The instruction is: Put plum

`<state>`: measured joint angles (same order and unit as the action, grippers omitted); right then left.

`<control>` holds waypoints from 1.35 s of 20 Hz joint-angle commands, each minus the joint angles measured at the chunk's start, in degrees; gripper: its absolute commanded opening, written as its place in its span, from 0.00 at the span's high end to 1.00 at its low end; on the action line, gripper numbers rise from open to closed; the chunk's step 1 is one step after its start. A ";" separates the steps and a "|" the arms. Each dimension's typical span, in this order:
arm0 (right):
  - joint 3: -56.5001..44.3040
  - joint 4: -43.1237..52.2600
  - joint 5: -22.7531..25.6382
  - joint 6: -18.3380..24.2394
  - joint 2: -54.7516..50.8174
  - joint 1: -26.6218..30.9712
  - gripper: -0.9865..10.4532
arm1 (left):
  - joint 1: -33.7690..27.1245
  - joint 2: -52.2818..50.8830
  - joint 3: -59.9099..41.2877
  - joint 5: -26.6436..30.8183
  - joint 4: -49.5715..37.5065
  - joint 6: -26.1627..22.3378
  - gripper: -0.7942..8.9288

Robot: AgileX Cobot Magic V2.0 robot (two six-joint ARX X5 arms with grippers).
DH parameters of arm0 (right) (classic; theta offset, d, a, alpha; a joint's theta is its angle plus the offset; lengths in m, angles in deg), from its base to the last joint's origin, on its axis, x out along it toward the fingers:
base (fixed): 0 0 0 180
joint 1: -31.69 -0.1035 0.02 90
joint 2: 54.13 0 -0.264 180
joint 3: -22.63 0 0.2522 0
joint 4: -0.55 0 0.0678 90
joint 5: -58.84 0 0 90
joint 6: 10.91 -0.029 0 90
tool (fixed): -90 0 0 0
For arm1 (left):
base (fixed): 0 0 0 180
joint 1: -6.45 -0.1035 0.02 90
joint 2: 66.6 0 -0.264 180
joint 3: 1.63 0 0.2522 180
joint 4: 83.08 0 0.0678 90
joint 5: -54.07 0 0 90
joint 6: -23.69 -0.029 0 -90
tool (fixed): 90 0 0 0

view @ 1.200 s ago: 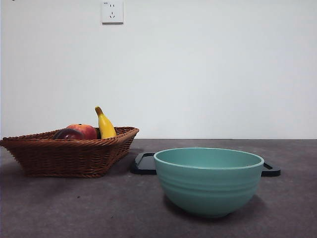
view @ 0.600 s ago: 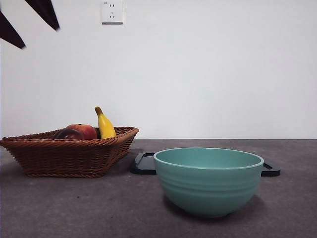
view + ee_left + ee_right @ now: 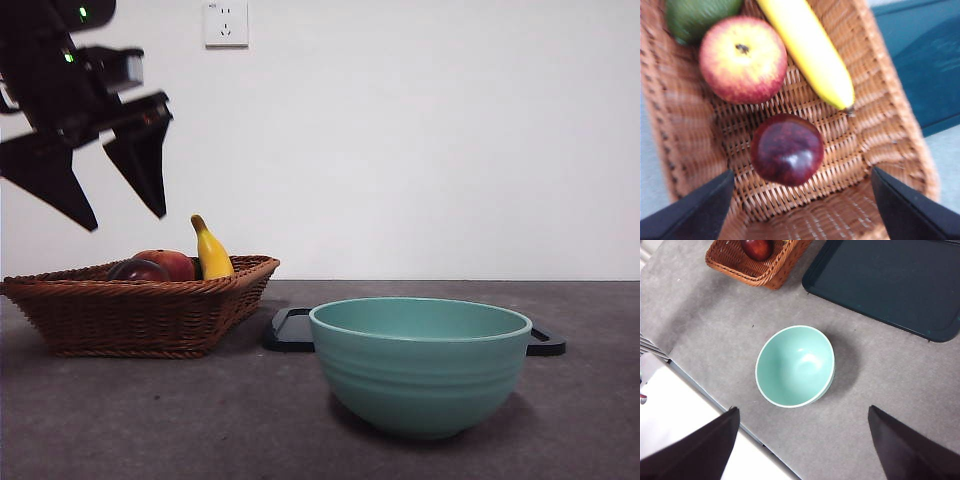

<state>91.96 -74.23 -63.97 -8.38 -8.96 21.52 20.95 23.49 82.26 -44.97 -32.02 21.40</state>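
My left gripper (image 3: 118,215) is open wide over the basket (image 3: 890,130), so I should go straight down around the plum (image 3: 787,149), missing the banana (image 3: 807,47).

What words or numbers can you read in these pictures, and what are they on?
There is no text to read in any view.
The wall socket shows only its plug holes, no words.
The arm above the basket shows small green lights, not writing.
The plum, apple, banana, bowl and tray carry no labels or stickers.
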 commanded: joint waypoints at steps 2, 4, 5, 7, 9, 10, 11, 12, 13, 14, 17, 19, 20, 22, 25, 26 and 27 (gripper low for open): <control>1.14 0.50 -0.17 -0.63 0.44 -0.22 0.55 | 0.26 3.89 1.36 0.24 -1.92 -1.60 0.47; 1.14 0.50 -0.17 -0.63 0.44 -0.22 0.55 | 0.26 5.49 1.36 0.26 -3.15 -1.77 0.47; 1.14 0.50 -0.17 -0.63 0.44 -0.22 0.55 | 0.26 6.19 1.36 0.26 -3.78 -2.14 0.47; 1.14 0.50 -0.17 -0.63 0.44 -0.22 0.55 | 0.26 7.52 1.36 0.26 -4.74 -2.23 0.47; 1.14 0.48 -0.20 -0.63 0.44 -0.22 0.55 | 0.26 8.90 1.36 0.28 -5.49 -2.23 0.47; 1.14 0.48 -0.17 -0.63 0.44 -0.22 0.55 | 0.26 9.40 1.36 0.31 -5.75 -2.23 0.47; 1.14 0.48 -0.20 -0.66 0.44 -0.22 0.55 | 0.26 9.97 1.36 0.42 -6.08 -2.25 0.47; 1.14 0.48 -0.20 -0.66 0.44 -0.22 0.55 | 0.26 10.29 1.36 0.50 -6.23 -2.27 0.47; 1.14 0.48 -0.20 -0.66 0.44 -0.22 0.55 | 0.26 10.73 1.36 0.52 -6.54 -2.34 0.47; 1.14 0.48 -0.20 -0.66 0.44 -0.22 0.55 | 0.26 11.10 1.36 0.52 -6.71 -2.49 0.47; 1.14 0.48 -0.20 -0.83 0.44 -0.22 0.55 | 0.26 12.52 1.36 0.52 -6.91 -2.64 0.47; 1.14 0.48 -0.20 -0.87 0.44 -0.22 0.55 | 0.26 13.05 1.36 0.52 -6.73 -2.64 0.47; 1.14 0.48 -0.20 -0.87 0.44 -0.22 0.55 | 0.26 13.09 1.36 0.52 -6.78 -2.64 0.47; 1.14 0.50 -0.20 -0.87 0.44 -0.22 0.55 | 0.26 13.07 1.38 0.50 -6.93 -2.64 0.53; 1.14 0.50 -0.20 -0.87 0.44 -0.22 0.55 | 0.26 13.03 1.40 0.50 -6.93 -2.64 0.58; 1.14 0.50 -0.20 -0.87 0.44 -0.22 0.55 | 0.26 12.98 1.40 0.50 -6.88 -2.62 0.58; 1.14 0.48 -0.20 -0.87 0.44 -0.22 0.55 | 0.26 12.74 1.42 0.50 -6.67 -2.60 0.58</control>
<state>91.96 -74.23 -63.97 -8.80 -8.96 21.52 20.95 35.46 82.37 -44.66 -38.66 19.68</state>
